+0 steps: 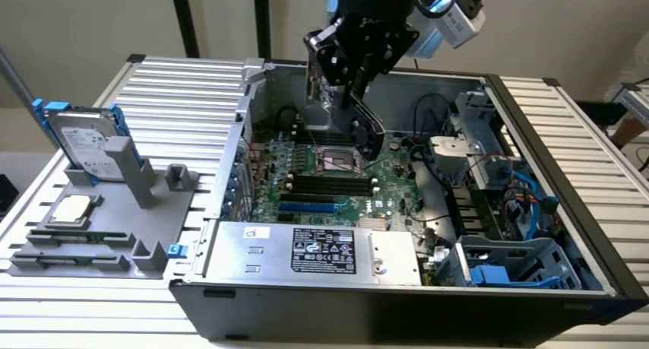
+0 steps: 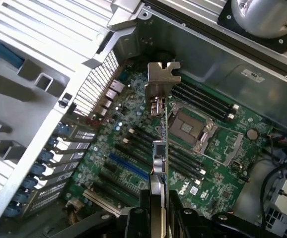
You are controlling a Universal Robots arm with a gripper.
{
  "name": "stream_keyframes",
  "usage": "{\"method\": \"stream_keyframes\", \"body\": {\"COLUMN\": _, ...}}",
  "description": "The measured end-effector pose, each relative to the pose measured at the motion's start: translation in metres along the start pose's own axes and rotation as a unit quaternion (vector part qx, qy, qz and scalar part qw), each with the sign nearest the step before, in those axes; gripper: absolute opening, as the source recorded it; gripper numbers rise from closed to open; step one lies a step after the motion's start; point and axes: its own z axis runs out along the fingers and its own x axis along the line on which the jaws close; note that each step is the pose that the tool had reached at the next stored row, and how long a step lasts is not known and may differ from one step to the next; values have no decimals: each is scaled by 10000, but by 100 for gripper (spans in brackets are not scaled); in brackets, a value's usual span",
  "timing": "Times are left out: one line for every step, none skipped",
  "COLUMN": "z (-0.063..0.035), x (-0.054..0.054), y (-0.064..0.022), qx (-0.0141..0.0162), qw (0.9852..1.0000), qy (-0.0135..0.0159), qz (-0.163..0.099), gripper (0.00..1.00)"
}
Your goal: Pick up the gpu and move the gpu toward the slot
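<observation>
My gripper point(image 1: 348, 75) hangs over the open computer case and is shut on the gpu point(image 1: 363, 119), which it holds edge-down above the motherboard's far part. In the wrist view the gpu point(image 2: 159, 148) shows edge-on between the dark fingers point(image 2: 142, 206), its silver end bracket point(image 2: 162, 79) pointing toward the case's rear vents. The slot point(image 1: 307, 209), a bright-blue strip, lies on the green board nearer the power supply; the slot point(image 2: 128, 166) sits off to one side of the card's edge. The card is in the air, clear of the board.
Black memory slots point(image 1: 330, 183) and the CPU socket point(image 1: 340, 160) lie under the card. A silver power supply point(image 1: 315, 250) fills the case's near side, with a blue drive cage point(image 1: 507, 261) at the exterior view's right. A grey holder with a hard drive point(image 1: 87, 140) and CPU chip point(image 1: 73, 208) stands outside.
</observation>
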Motion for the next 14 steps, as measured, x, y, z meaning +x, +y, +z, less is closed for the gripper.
{"method": "stream_keyframes", "body": {"z": 3, "x": 0, "y": 0, "qx": 1, "qw": 10000, "qy": 3, "qz": -85, "gripper": 26}}
{"method": "stream_keyframes", "body": {"z": 5, "x": 0, "y": 0, "qx": 2, "qw": 9999, "qy": 4, "qz": -168, "gripper": 26}}
{"method": "stream_keyframes", "body": {"z": 7, "x": 0, "y": -1, "qx": 2, "qw": 9997, "qy": 6, "qz": -249, "gripper": 26}}
{"method": "stream_keyframes", "body": {"z": 9, "x": -1, "y": -1, "qx": 2, "qw": 9994, "qy": 6, "qz": -333, "gripper": 26}}
{"method": "stream_keyframes", "body": {"z": 12, "x": -1, "y": -1, "qx": 1, "qw": 9991, "qy": 6, "qz": -415, "gripper": 26}}
{"method": "stream_keyframes", "body": {"z": 15, "x": -1, "y": -2, "qx": -1, "qw": 9988, "qy": 4, "qz": -498, "gripper": 26}}
{"method": "stream_keyframes", "body": {"z": 17, "x": 0, "y": -2, "qx": -3, "qw": 9983, "qy": 1, "qz": -581, "gripper": 26}}
{"method": "stream_keyframes", "body": {"z": 19, "x": -1, "y": -3, "qx": -6, "qw": 9978, "qy": -4, "qz": -659, "gripper": 26}}
{"method": "stream_keyframes", "body": {"z": 22, "x": -1, "y": -3, "qx": -9, "qw": 9973, "qy": -10, "qz": -739, "gripper": 26}}
{"method": "stream_keyframes", "body": {"z": 25, "x": -1, "y": -3, "qx": -12, "qw": 9967, "qy": -16, "qz": -817, "gripper": 26}}
{"method": "stream_keyframes", "body": {"z": 27, "x": -1, "y": -4, "qx": -14, "qw": 9960, "qy": -20, "qz": -897, "gripper": 26}}
{"method": "stream_keyframes", "body": {"z": 29, "x": -1, "y": -4, "qx": -16, "qw": 9952, "qy": -25, "qz": -975, "gripper": 26}}
{"method": "stream_keyframes", "body": {"z": 32, "x": -1, "y": -4, "qx": -19, "qw": 9944, "qy": -29, "qz": -1061, "gripper": 26}}
{"method": "stream_keyframes", "body": {"z": 35, "x": -1, "y": -4, "qx": -21, "qw": 9935, "qy": -32, "qz": -1141, "gripper": 26}}
